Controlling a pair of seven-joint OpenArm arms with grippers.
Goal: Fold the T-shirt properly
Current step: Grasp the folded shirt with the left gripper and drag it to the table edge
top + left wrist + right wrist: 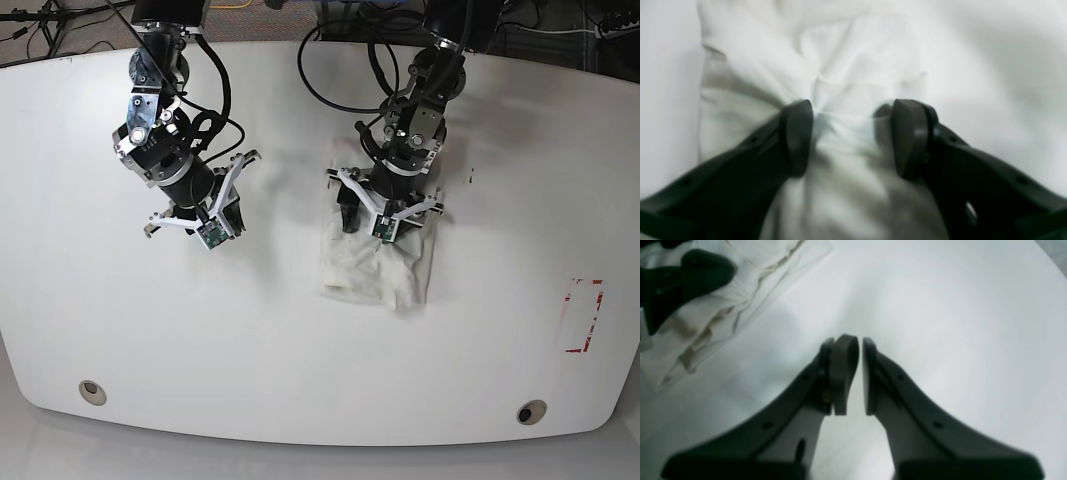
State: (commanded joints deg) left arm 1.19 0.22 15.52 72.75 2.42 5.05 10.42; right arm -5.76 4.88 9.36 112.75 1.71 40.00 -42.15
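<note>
no bins or boxes in sight, just the shirt [372, 265] lying bunched into a small rumpled rectangle on the table [300, 350], a bit right of the middle in the base view. the left gripper [852, 133] sat right over it, jaws apart with a ridge of cloth puckered up between them. only the left wrist view showed that pinch; from the base the arm hid it. the right gripper [860, 373] hung over bare table well to the side of the shirt, jaws nearly together with just a slit between them, holding nothing. cloth looked cream, soft, heavily creased, layered edges showing in the right wrist view.
</note>
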